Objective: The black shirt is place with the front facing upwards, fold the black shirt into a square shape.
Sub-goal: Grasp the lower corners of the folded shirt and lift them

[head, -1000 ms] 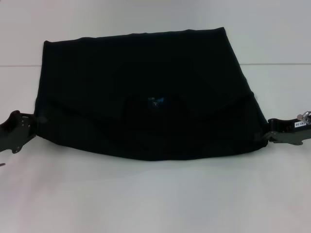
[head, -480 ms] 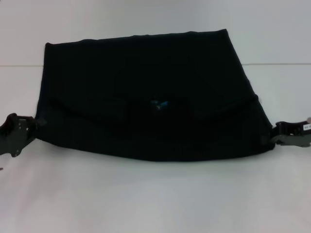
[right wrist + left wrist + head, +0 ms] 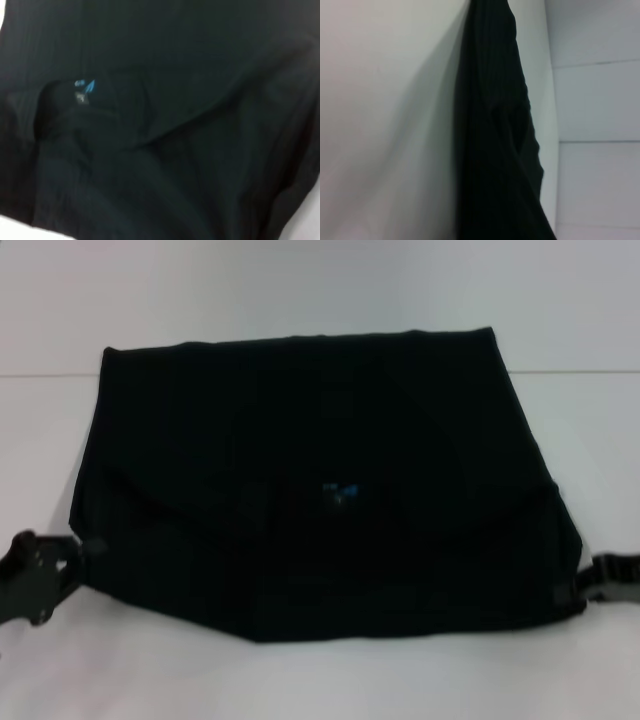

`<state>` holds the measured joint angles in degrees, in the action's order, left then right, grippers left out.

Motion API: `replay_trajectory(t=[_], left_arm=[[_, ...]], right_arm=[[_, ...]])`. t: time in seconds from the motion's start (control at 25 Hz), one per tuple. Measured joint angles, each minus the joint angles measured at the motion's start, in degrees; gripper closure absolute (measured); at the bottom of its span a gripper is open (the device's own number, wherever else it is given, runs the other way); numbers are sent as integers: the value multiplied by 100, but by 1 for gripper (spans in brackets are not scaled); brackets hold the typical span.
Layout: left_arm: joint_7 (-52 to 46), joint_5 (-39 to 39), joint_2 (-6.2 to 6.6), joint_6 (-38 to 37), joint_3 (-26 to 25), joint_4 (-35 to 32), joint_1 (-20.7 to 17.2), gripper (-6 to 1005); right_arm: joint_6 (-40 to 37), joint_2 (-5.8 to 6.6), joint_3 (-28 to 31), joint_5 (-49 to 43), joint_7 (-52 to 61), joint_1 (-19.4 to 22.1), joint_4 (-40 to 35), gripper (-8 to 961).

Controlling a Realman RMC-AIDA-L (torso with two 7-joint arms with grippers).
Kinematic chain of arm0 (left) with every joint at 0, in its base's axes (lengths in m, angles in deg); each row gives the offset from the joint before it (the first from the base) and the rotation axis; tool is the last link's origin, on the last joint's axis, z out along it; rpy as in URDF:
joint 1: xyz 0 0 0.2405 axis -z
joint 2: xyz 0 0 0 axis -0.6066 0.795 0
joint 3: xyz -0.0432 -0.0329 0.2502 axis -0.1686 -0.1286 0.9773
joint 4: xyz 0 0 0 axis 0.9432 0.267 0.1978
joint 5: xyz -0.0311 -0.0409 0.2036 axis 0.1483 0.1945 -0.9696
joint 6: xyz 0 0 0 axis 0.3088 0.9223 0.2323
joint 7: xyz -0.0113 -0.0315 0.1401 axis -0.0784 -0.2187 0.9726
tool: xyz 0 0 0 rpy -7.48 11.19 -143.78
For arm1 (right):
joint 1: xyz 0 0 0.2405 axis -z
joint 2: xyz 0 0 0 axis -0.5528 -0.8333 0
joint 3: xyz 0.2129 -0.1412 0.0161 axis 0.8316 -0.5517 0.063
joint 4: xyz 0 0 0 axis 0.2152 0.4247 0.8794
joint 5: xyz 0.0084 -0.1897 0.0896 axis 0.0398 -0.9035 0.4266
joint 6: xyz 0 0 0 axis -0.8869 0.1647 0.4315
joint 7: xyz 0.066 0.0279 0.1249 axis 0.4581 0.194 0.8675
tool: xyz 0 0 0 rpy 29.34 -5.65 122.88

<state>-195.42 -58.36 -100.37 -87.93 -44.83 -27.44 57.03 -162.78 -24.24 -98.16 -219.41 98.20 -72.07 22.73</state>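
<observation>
Nearest the robot, the folded front edge of the black shirt is hanging toward the bottom of the head view, with the left gripper sitting at its near left corner and the right gripper at its near right corner, each touching or just beside the cloth. Whether either claw is clamped on fabric or standing apart I cannot tell, since black fingers are merging with black cloth. The shirt is lying spread across the white table, already doubled over once: a flap with the collar is lying across the middle, and the small blue neck label is showing near its centre. Farther back, the rear edge is running nearly straight. Judging by the outline, the job is looking partly done; the shape is wide rather than square, so the sides are probably awaiting a fold inward. The lettering is not showing anywhere, the sleeves are hidden inside the fold, and the right wrist view is showing only creased cloth and the label.
</observation>
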Motion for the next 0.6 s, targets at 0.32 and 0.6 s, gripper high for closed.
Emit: replay_trajectory(t=[0.32, 0.6], left_arm=[[24, -111, 45, -785, -51, -48, -571, 937], [20, -583, 5, -1303, -30, -36, -729, 937]], right_arm=[[-656, -12, 49, 61, -405, 405, -33, 893], [-1043, -53, -2, 19, -688, 507, 11, 895]])
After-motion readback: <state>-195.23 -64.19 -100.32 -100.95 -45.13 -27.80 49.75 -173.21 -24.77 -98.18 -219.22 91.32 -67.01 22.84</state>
